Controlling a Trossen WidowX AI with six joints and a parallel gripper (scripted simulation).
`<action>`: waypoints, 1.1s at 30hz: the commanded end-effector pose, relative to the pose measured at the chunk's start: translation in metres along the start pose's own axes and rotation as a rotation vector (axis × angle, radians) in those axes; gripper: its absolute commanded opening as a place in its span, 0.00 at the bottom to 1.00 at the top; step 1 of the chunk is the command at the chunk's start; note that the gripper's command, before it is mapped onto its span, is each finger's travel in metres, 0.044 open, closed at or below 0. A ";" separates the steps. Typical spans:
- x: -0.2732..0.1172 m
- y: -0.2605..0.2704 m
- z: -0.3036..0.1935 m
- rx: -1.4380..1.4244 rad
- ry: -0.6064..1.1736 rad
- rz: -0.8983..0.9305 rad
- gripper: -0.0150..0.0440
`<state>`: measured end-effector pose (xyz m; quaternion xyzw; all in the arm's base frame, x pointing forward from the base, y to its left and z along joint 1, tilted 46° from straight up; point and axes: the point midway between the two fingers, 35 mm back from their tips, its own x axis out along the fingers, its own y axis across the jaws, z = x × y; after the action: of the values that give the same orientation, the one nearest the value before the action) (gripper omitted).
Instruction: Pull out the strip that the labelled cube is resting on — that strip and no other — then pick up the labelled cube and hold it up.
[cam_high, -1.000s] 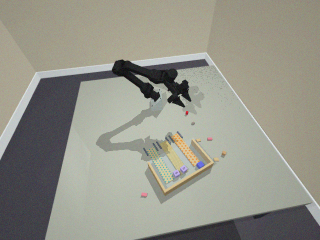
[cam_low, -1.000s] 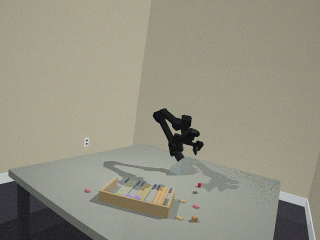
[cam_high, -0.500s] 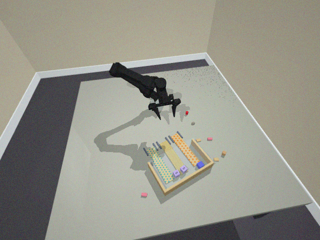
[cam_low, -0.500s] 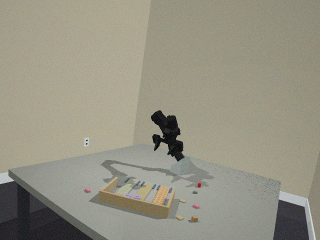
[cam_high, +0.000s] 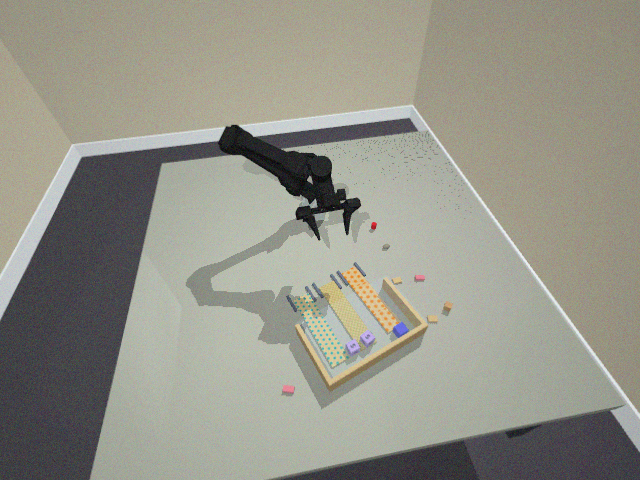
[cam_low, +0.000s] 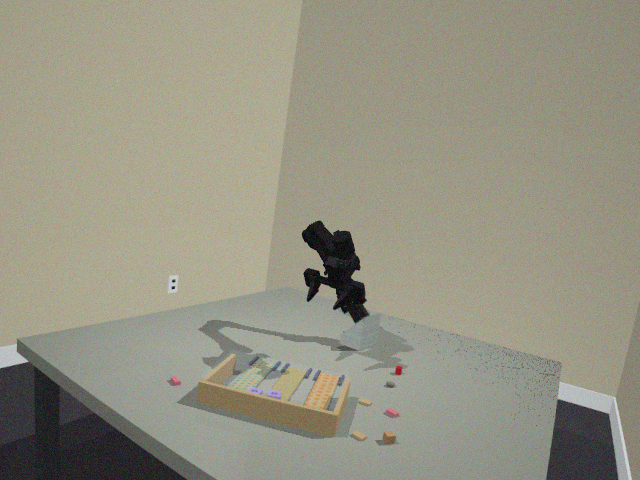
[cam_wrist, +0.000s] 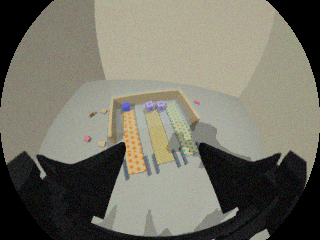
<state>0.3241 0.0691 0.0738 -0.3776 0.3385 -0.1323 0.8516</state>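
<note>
Two purple cubes with dark marks stand near the tray's closed end. One cube (cam_high: 367, 338) (cam_wrist: 149, 106) is at the end of the yellow checked strip (cam_high: 342, 311) (cam_low: 290, 381) (cam_wrist: 158, 137). The other cube (cam_high: 352, 346) (cam_wrist: 161, 105) is between that strip and the teal-dotted strip (cam_high: 319, 330) (cam_wrist: 181, 128); what is under it I cannot tell. The marks are too small to read. An orange-dotted strip (cam_high: 368, 298) (cam_low: 322, 390) (cam_wrist: 132, 141) lies on the other side. My gripper (cam_high: 333, 236) (cam_low: 322, 304) (cam_wrist: 163, 147) is open and empty, above the table short of the strips' outer ends.
A wooden tray (cam_high: 378, 357) (cam_low: 267, 410) has walls on three sides. A blue cube (cam_high: 400, 329) (cam_wrist: 126, 106) sits at the orange-dotted strip's inner end. Dark rails flank the strips' outer ends. A red piece (cam_high: 373, 225) (cam_low: 398, 370), a grey pebble (cam_high: 386, 246) and several small blocks lie outside.
</note>
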 end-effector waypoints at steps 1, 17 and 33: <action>0.000 -0.001 0.001 0.009 -0.001 -0.006 0.93; 0.083 -0.007 -0.005 -0.147 0.473 0.059 0.35; 0.127 -0.021 -0.045 -0.220 0.932 0.150 0.25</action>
<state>0.3871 -0.0129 0.0149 -0.3709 0.6656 -0.1787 0.6225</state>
